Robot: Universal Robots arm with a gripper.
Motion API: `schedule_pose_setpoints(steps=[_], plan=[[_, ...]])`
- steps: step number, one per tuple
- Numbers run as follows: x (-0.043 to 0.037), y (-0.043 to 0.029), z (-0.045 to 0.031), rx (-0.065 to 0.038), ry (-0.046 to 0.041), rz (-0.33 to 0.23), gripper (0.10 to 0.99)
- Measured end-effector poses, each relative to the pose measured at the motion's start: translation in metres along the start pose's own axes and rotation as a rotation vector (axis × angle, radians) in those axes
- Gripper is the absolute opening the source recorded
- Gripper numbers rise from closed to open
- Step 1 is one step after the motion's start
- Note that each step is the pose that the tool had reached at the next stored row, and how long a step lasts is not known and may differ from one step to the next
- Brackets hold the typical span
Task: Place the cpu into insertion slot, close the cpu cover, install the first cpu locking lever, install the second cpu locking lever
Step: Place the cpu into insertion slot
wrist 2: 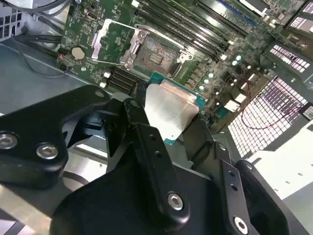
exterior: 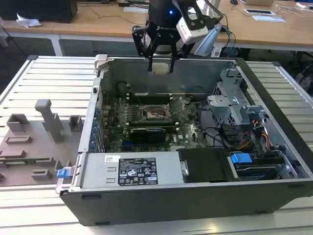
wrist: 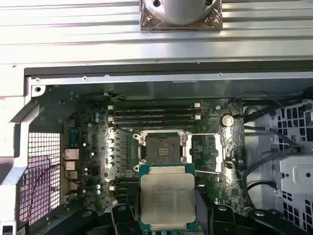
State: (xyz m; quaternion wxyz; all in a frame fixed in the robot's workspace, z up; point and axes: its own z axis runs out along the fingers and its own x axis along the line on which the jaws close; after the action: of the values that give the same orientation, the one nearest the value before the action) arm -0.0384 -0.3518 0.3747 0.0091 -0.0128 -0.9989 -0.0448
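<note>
Gripper (exterior: 160,65): pointing down, its fingers pinched on two opposite edges of the cpu and spread no wider than the chip.
Cpu (wrist: 166,198): held at the fingertips, lying flat, clear of everything under it.
Cpu facing: the dull silver top is turned up toward the wrist. It looks slightly longer than wide, and the fingers press its longer edges.
Exterior view: the gripper hangs high over the computer case (exterior: 195,200), with the circuit board (exterior: 191,138) far beneath it.
First wrist view: the cpu's edges run square with those of the insertion slot (wrist: 163,149), which lies beyond the fingertips, its dark centre bare.
Second wrist view: the cpu's green rim shows around the metal top.
Cpu cover (wrist: 210,152): swung open, lying just beside the insertion slot.
</note>
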Motion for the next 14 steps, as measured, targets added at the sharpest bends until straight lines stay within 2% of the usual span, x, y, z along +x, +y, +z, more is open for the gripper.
schedule_pose_setpoints(steps=[5,14], plan=[[-0.0001,-0.0004,0.0044,0.0,0.0,0.0,0.545],[-0.0002,-0.0007,0.0076,0.0,0.0,0.0,0.545]])
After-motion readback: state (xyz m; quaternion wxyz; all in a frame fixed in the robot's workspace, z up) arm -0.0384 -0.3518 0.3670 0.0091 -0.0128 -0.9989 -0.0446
